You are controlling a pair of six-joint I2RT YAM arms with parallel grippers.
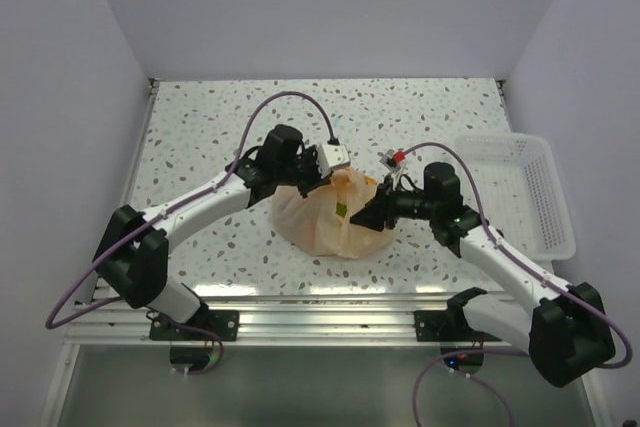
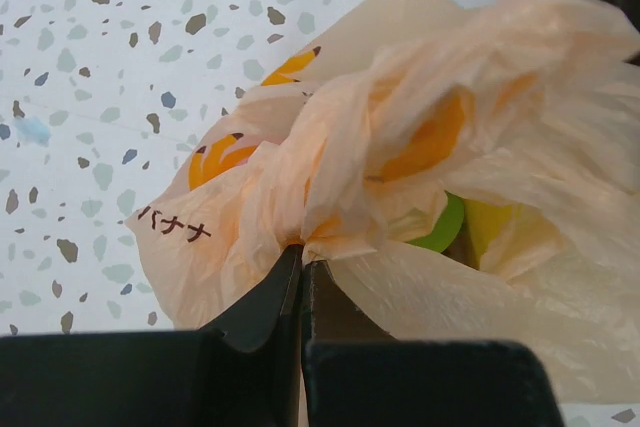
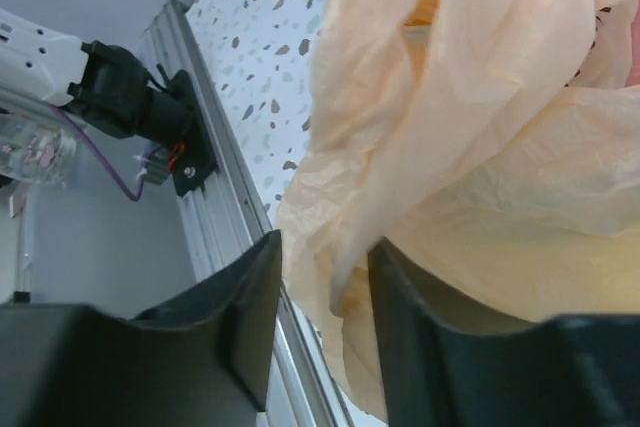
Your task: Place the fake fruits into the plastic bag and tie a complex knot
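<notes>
The pale peach-orange plastic bag [image 1: 328,219] lies bulging in the middle of the table. My left gripper [image 1: 318,180] is at its far top side, shut on a bunched fold of the bag's plastic [image 2: 300,255]. Through the bag's mouth a green fruit [image 2: 446,227] and a yellow piece [image 2: 490,223] show; a green spot also shows from above [image 1: 341,209]. My right gripper [image 1: 369,217] is at the bag's right side, its jaws open with a loose fold of bag plastic [image 3: 345,247] hanging between them. No finished knot is distinguishable.
A white perforated basket [image 1: 545,197] stands at the right edge of the table. The aluminium rail [image 1: 320,297] runs along the near edge. White walls close in the left, back and right sides.
</notes>
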